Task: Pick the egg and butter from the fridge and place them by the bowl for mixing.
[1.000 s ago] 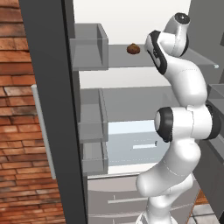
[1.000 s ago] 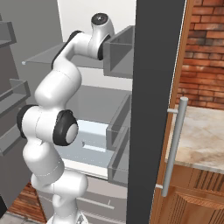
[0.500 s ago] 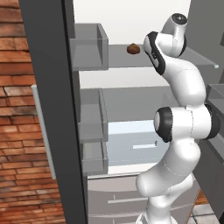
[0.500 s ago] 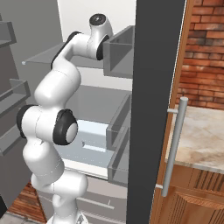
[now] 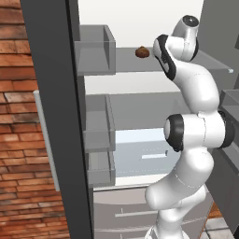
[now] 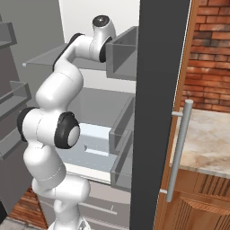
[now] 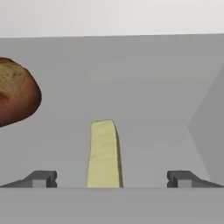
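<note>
In the hand view the butter [image 7: 104, 154], a pale yellow stick, lies on the grey fridge shelf [image 7: 144, 87], pointing away from me. It sits between the two dark fingertips [image 7: 41, 178] of my gripper [image 7: 111, 179], which is open wide and touches nothing. The fridge [image 5: 56, 116] stands open, with its dark door edge in front, and my arm reaches onto its top shelf [image 5: 126, 60]. The hand itself is hidden behind the arm's wrist [image 5: 179, 39] in the left base view. The egg and the bowl are out of view.
A dark brown rounded lump [image 7: 15, 91] lies on the same shelf, left of the butter, also visible as the brown lump [image 5: 142, 52] from the base. Clear door bins [image 5: 95, 49] hang on the left; a bin [image 6: 121, 56] is close beside the wrist. A marble counter [image 6: 206, 139] lies right of the fridge.
The arm's wrist has eased slightly further in toward the top shelf. The gripper stays open.
</note>
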Controlling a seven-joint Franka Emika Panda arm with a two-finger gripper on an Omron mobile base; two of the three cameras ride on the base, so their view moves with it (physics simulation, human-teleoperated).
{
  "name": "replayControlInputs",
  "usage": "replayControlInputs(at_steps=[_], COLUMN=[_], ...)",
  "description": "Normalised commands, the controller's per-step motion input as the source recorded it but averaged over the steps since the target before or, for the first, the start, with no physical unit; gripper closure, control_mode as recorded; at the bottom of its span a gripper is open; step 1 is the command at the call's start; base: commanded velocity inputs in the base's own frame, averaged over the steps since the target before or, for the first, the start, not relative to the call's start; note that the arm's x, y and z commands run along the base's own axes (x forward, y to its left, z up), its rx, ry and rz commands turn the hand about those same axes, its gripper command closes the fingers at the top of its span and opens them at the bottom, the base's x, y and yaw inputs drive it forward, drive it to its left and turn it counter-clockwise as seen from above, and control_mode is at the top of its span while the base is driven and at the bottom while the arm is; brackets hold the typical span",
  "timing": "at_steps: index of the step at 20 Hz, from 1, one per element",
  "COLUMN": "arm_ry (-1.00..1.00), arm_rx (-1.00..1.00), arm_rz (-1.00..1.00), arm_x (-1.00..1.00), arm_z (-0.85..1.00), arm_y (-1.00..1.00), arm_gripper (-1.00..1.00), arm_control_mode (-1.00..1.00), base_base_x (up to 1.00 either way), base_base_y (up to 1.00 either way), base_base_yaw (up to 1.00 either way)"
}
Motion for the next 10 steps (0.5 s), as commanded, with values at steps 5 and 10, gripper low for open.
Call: replayControlInputs(at_steps=[5,10], arm_ry=[0.01,0.00], arm_rx=[0.00,0.01], arm_rz=[0.00,0.00], arm_x=[0.00,0.00], arm_z=[-0.20,-0.08], arm_y=[0.00,0.00], arm_gripper=[-1.00,1.00], arm_control_mode=[-1.00,-1.00], base_base_x=[0.00,0.00], base_base_y=[0.00,0.00], base_base_yaw=[0.00,0.00])
